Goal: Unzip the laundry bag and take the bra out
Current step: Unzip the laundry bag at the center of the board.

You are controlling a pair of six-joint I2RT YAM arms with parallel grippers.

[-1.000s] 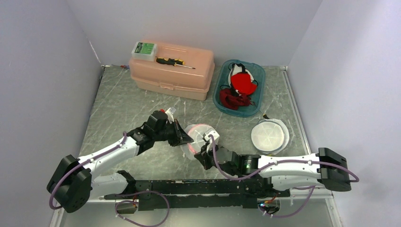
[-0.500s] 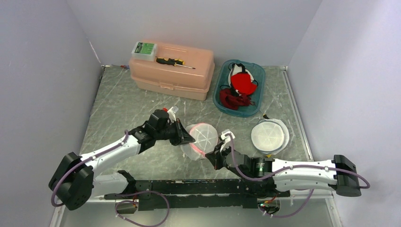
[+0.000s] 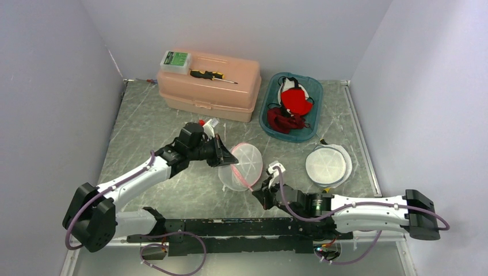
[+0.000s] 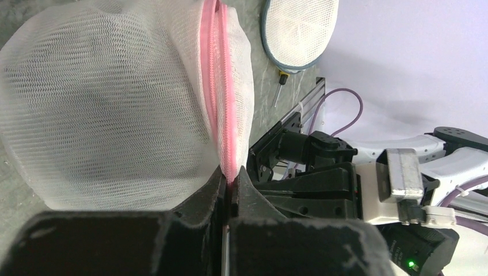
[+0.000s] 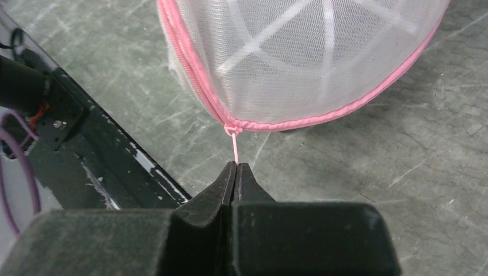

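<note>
A round white mesh laundry bag [image 3: 241, 167] with a pink zipper rim is held tilted above the table at mid-front. My left gripper [image 3: 226, 156] is shut on the bag's pink zipper seam [image 4: 227, 150], with mesh [image 4: 109, 109] filling its view. My right gripper [image 3: 259, 188] is shut on the thin pink zipper pull [image 5: 235, 150] hanging from the bag's lower rim [image 5: 322, 118]. The bra is hidden; I cannot make it out through the mesh.
A second round white mesh bag [image 3: 328, 165] lies at the right. A teal tray [image 3: 265, 115] with red and white garments stands at the back right. A peach toolbox [image 3: 208, 87] with a screwdriver [image 3: 212, 75] and a green box stands at the back.
My left gripper has lifted the bag up and back, tilting it. My right gripper, holding the pull, has drawn back to the right towards the front edge.
</note>
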